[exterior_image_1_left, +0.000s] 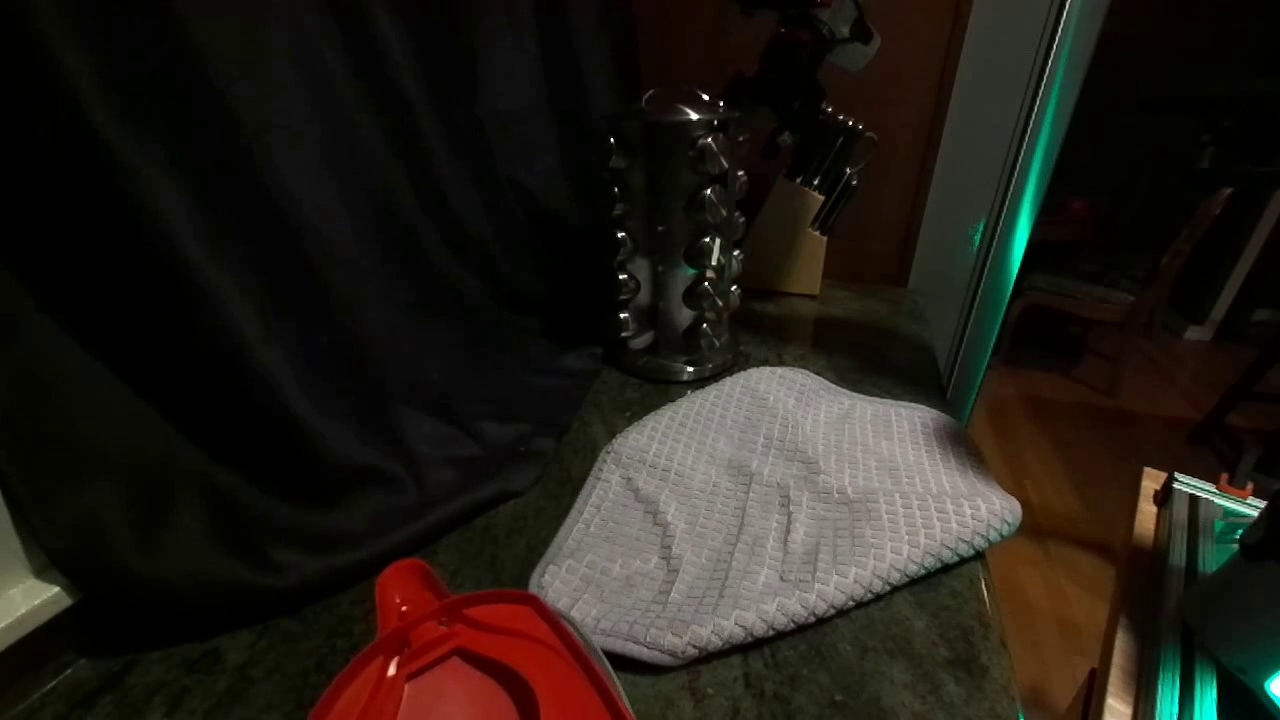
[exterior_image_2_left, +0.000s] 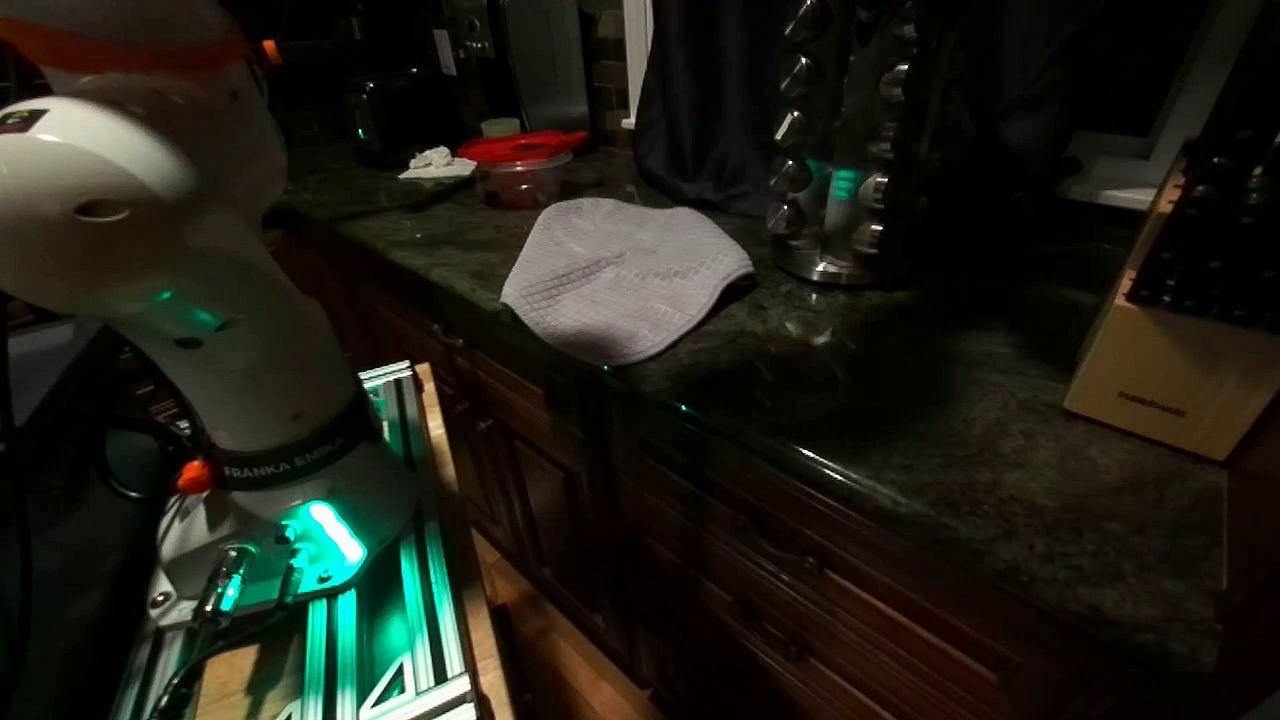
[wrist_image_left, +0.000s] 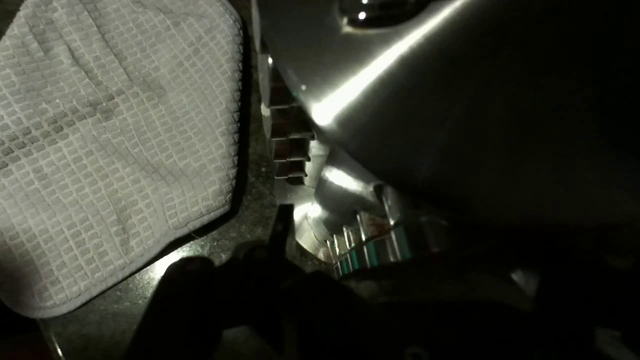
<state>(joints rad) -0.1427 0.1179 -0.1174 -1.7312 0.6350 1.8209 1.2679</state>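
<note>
Near the top of the steel spice rack (exterior_image_1_left: 672, 240), the dark gripper (exterior_image_1_left: 765, 112) is hanging, its jaws standing wide apart and holding nothing I can see; whether it is touching the rack, cannot tell. Rack is standing upright on the mottled counter (exterior_image_2_left: 980, 400). Pale textured cloth (wrist_image_left: 125, 140) is lying rumpled nearby, red-lidded tub (exterior_image_2_left: 522, 175) sitting beyond it.

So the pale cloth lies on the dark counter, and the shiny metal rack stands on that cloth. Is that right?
Not quite: the metal rack stands beside the pale cloth, directly on the dark counter, as both exterior views show. The rest is right.
</note>
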